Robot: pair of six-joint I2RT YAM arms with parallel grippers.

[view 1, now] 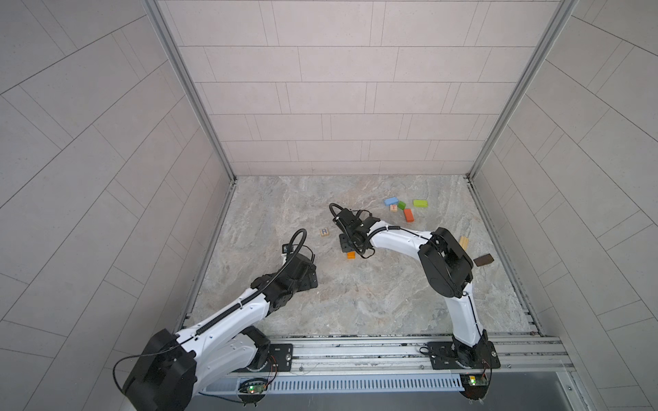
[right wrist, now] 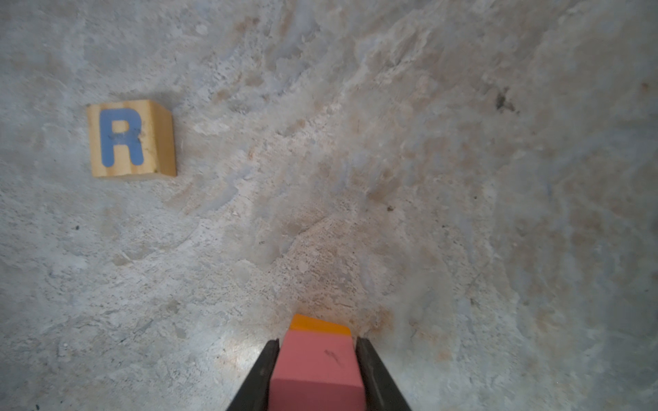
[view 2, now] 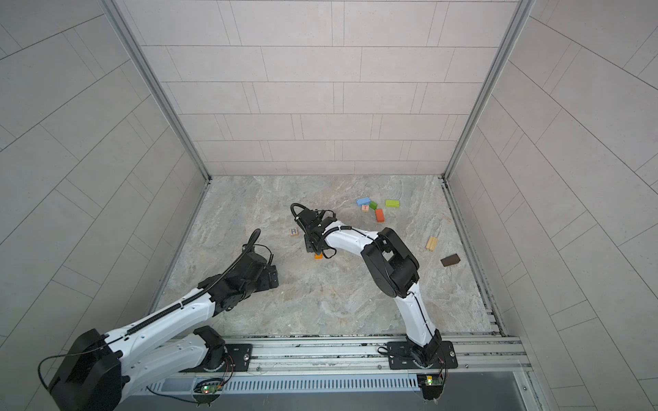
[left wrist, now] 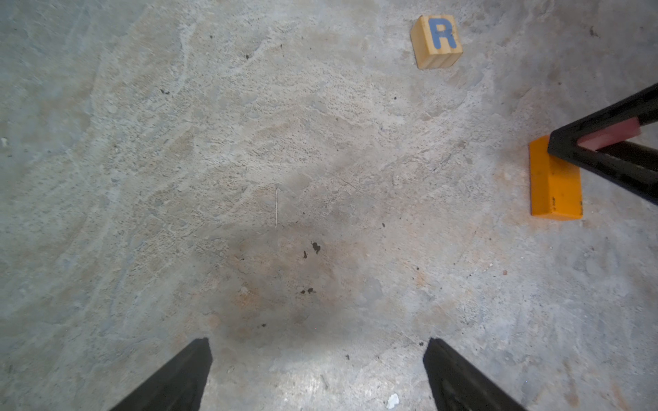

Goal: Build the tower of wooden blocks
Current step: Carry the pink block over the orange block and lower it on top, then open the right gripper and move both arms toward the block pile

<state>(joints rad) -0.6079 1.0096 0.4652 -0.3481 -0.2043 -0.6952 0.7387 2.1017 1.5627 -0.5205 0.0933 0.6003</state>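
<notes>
My right gripper [right wrist: 317,340] has its fingers tight against both sides of a pink block [right wrist: 317,363]. That pink block is held above an orange block [right wrist: 318,324] that lies flat on the stone floor, the tower's base. Both top views show only a corner of the orange block [view 1: 351,255] under the right wrist. A tan cube lettered R [view 1: 324,232] stands apart, to the left of it. My left gripper [left wrist: 317,341] hangs open over bare floor, well short of the orange block [left wrist: 555,185].
Loose blocks lie at the back right: blue [view 1: 391,201], green [view 1: 401,205], lime [view 1: 420,203], a tan lettered cube [view 1: 393,208] and an orange-red brick [view 1: 408,215]. A pale wood block [view 1: 464,242] and a dark brown block [view 1: 483,260] lie near the right wall.
</notes>
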